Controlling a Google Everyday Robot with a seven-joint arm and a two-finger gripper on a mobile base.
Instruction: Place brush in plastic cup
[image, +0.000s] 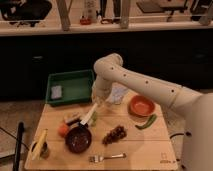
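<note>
My gripper (99, 102) hangs over the middle of the wooden table (145, 147), just right of the green tray. It is shut on the upper end of the brush (88, 115), whose white handle slants down and to the left. The brush's lower end reaches down near the small light green plastic cup (93, 119), which stands just below the gripper and is partly hidden behind the handle. The brush's lower end is beside the cup, not inside it.
A green tray (70, 86) stands at the back left. A dark maroon bowl (78, 139) and an orange fruit (63, 130) lie below the cup. Grapes (115, 134), a fork (106, 157), a green pepper (146, 122), an orange bowl (141, 105) and a can with a yellow item (40, 145) are around.
</note>
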